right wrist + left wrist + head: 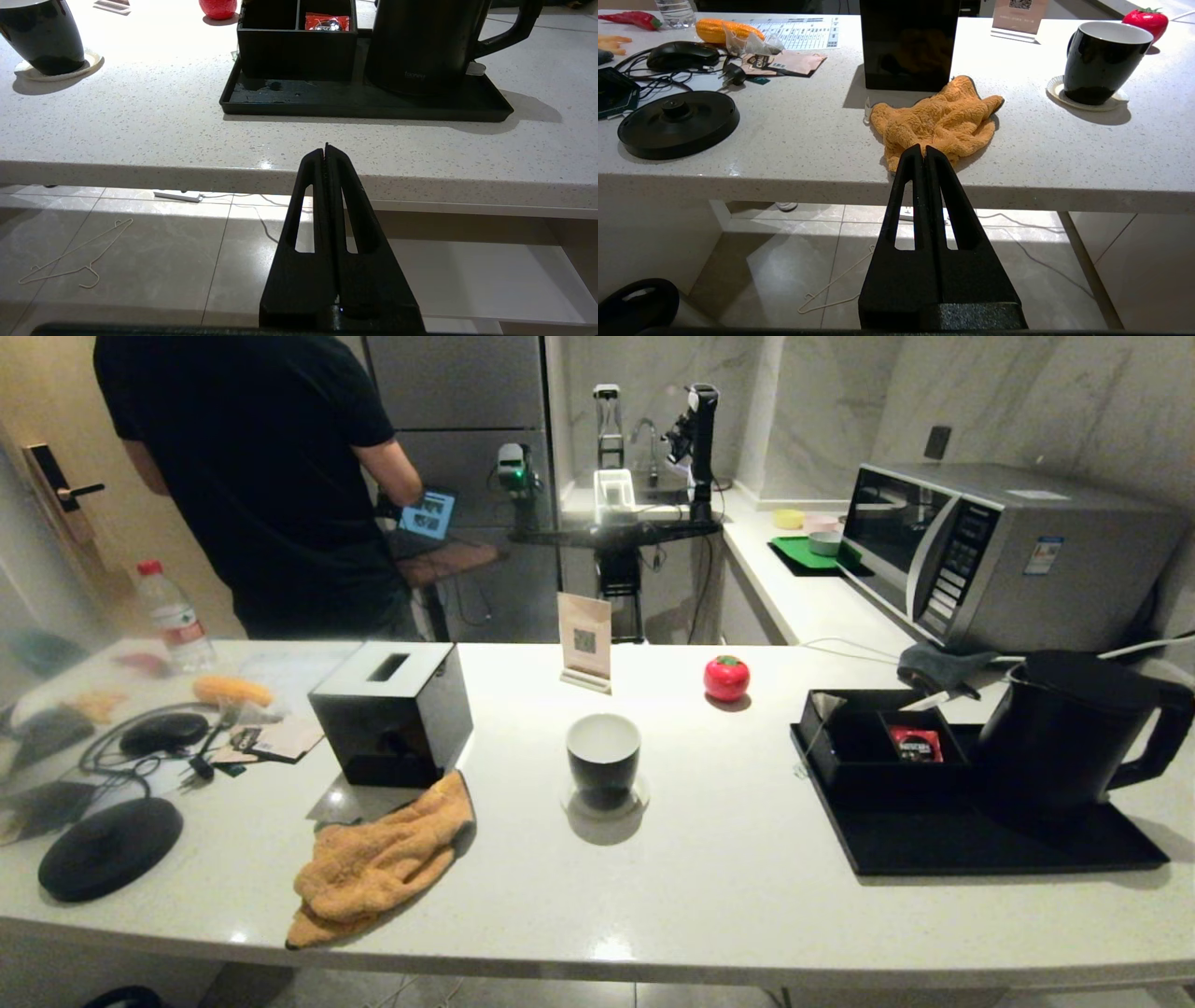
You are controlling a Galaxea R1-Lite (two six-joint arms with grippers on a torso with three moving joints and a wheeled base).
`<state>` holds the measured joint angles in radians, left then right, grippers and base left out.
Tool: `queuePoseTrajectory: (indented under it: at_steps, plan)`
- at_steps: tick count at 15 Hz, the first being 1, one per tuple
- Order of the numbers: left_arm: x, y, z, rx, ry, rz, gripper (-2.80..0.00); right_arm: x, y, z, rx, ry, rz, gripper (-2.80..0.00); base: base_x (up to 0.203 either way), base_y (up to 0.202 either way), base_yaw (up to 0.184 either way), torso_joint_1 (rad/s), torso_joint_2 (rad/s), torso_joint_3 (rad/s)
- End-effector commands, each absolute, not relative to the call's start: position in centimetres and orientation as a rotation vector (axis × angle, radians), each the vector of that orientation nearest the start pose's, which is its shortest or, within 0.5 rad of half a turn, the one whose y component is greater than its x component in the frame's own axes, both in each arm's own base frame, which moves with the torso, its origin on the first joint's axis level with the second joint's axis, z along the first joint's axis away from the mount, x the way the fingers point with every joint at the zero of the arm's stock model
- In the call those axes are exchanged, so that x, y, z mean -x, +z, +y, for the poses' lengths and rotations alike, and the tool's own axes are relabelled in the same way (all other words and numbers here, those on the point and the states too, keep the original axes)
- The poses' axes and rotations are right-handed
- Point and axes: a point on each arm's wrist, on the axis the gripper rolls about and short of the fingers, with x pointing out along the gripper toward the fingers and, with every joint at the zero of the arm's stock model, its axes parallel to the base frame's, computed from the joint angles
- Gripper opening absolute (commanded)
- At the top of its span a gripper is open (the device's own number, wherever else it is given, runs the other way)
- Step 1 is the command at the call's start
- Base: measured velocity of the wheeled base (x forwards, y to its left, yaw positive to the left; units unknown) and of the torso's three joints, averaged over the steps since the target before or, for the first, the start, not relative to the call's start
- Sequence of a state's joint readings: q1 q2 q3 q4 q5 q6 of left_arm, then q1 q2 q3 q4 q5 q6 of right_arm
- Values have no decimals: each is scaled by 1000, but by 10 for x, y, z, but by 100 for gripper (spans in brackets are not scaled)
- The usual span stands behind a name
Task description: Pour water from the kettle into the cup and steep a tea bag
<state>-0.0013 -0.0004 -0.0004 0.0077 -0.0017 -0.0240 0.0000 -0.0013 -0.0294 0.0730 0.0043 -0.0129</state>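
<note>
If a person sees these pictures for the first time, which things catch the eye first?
The black cup with its white inside stands on a coaster mid-counter, with the crumpled orange cloth to its left. On the right, the big black kettle sits on a black tray, and a red tomato-shaped object glows behind the cup.

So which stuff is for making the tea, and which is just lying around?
For the tea:
matte black electric kettle
small black cup with white inside

Just lying around:
fluffy orange cloth
black tissue box
red tomato-shaped ornament
silver microwave
red sachet
</note>
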Motion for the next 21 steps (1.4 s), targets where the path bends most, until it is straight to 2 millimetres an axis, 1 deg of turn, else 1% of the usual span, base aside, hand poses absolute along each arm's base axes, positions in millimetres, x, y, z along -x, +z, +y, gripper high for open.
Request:
queuePoseTrajectory:
  at_steps: [1,13,16,19,21]
  plan:
    - [23,75,0,25,-3,7,-280,25,76,0,14,5,43,-280,0,0,0,0,0,0]
    - [23,75,0,25,-3,8,-280,25,76,0,5,3,29,-280,0,0,0,0,0,0]
    - [23,75,0,25,-3,8,-280,21,78,0,12,-3,60,-280,0,0,0,0,0,0]
    - [23,75,0,25,-3,8,-280,4,96,0,-6,-30,167,-280,0,0,0,0,0,0]
    - [23,75,0,26,-3,8,-280,-15,108,-2,-34,-139,224,-280,0,0,0,0,0,0]
